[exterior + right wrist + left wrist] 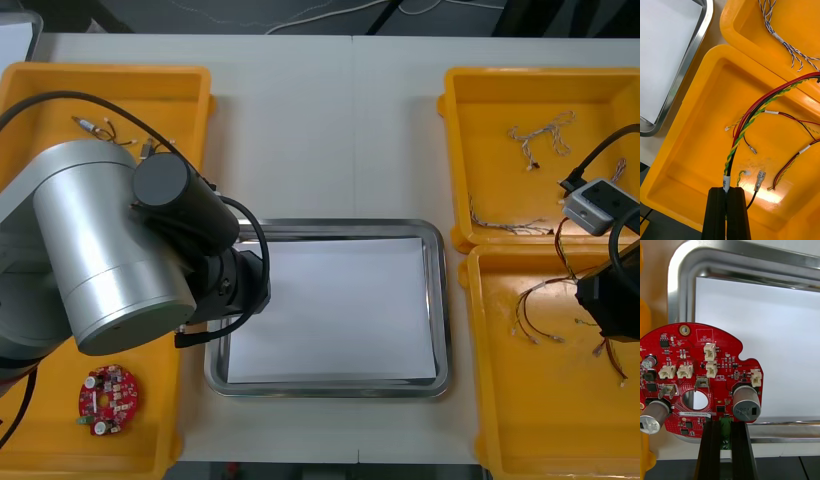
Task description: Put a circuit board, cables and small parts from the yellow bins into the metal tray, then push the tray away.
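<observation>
L pincer (725, 422): clamped on edge of round red circuit board (726, 367), at its green terminal block (726, 438); board hangs over left rim of metal tray (681, 296), part over white liner (771, 333).
Board handling: rigid, light, likely fragile. Capacitors (746, 403) & connectors (685, 371) stand proud, so edge grip suits.
R pincer (727, 193): nearly closed, pinching red and yellow cable (748, 120) at white sleeve (726, 180), over near right yellow bin (688, 123).
Cable handling: limp, light. Tails may snag bin wall or other leads.
Spare: 2nd board (107, 398) in near left bin (40, 440).
</observation>
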Controlling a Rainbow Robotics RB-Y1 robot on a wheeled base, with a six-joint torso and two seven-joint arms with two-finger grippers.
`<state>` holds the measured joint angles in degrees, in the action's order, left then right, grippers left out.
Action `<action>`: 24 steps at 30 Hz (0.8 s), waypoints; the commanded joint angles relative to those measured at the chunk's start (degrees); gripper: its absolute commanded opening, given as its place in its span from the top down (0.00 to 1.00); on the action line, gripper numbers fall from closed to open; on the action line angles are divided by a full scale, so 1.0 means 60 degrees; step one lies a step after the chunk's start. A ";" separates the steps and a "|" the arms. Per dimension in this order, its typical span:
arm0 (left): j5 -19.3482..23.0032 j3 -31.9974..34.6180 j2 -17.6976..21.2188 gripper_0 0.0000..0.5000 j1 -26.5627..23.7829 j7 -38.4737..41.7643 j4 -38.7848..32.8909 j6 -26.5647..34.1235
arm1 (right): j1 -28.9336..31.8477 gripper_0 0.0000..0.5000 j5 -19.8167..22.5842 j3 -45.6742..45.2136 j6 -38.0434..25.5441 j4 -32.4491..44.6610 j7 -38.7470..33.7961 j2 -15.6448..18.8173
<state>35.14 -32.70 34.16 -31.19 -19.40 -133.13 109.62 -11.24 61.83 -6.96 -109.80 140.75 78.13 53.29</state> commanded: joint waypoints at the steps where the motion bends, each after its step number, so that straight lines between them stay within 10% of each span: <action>1: -0.0232 -0.0600 -0.0435 1.00 -0.0471 0.0186 0.0112 0.0063 | -0.0148 1.00 -0.0052 0.0120 -0.0034 0.0243 0.0235 0.0333; 24: -0.1872 -0.1977 -0.1475 1.00 -0.0002 -0.0766 0.1255 0.0063 | -0.0148 1.00 -0.0052 0.0120 -0.0034 0.0243 0.0235 0.0333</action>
<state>25.58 -43.61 26.49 -31.98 -19.42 -125.02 109.62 -11.24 61.83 -6.96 -109.80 140.75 78.13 53.29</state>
